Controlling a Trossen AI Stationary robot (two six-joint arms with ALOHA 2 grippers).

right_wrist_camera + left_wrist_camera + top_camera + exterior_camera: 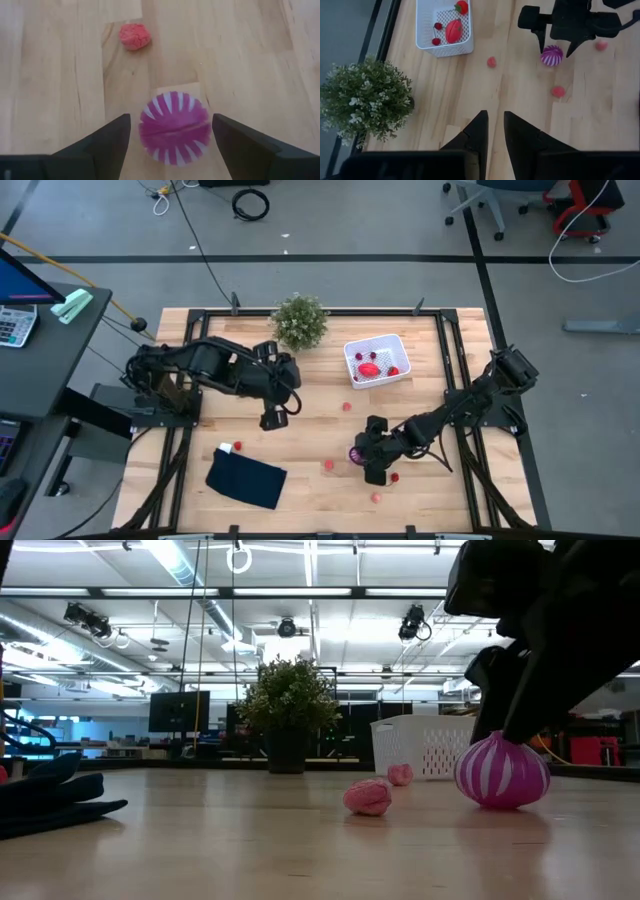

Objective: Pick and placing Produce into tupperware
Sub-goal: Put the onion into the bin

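The purple, white-striped piece [175, 127] rests on the wooden table near its front right. My right gripper [171, 120] is open and slants down over it, one finger on each side; no touch shows. The white basket [350, 365] stands at the back right with a few red fruits [453, 31] in it. My left gripper [496, 122] hovers high over the table's middle left [272, 420], open by a narrow gap and with nothing in it. Loose pink and red fruits lie about: one [135, 36] just left of the purple piece, another [347, 406] nearer the basket.
A bushy potted plant [300, 320] stands at the back centre, left of the basket. A dark blue folded cloth [245, 478] lies at the front left with a small red fruit [228, 447] beside it. More fruits [377, 497] lie near the front edge. Black rails frame the table.
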